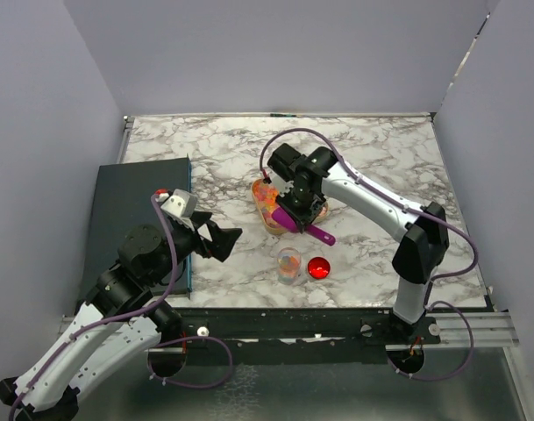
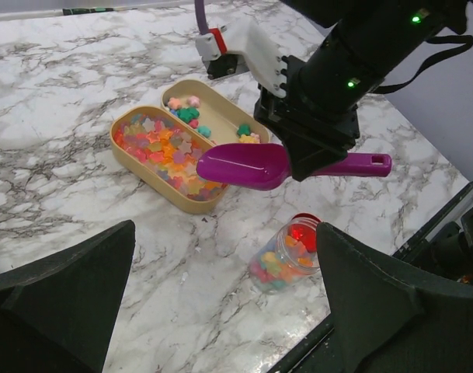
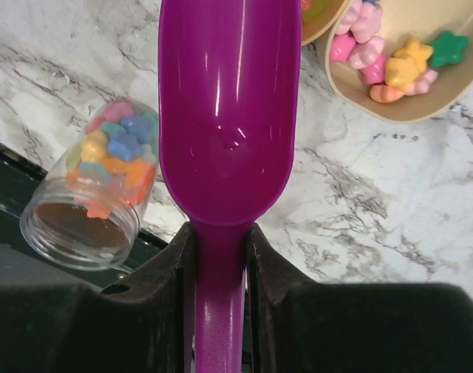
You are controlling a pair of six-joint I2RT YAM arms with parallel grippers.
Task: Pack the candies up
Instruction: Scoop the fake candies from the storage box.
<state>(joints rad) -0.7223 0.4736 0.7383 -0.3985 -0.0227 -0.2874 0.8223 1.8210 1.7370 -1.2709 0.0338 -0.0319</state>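
Pastel candies (image 2: pixel 162 151) fill one half of a tan two-part tray (image 2: pixel 127 158); a few lie in the other half (image 3: pixel 391 66). A clear jar (image 1: pixel 288 262) partly filled with candies (image 2: pixel 286 260) stands in front of the tray, also in the right wrist view (image 3: pixel 88 210). My right gripper (image 1: pixel 295 210) is shut on the handle of the empty purple scoop (image 3: pixel 224 101), held above the table between tray and jar. My left gripper (image 1: pixel 224 240) is open and empty, left of the jar.
A shiny red lid (image 1: pixel 318 267) lies right of the jar. A dark blue board (image 1: pixel 126 210) lies at the table's left edge under the left arm. The table's front edge (image 2: pixel 376 287) runs just in front of the jar.
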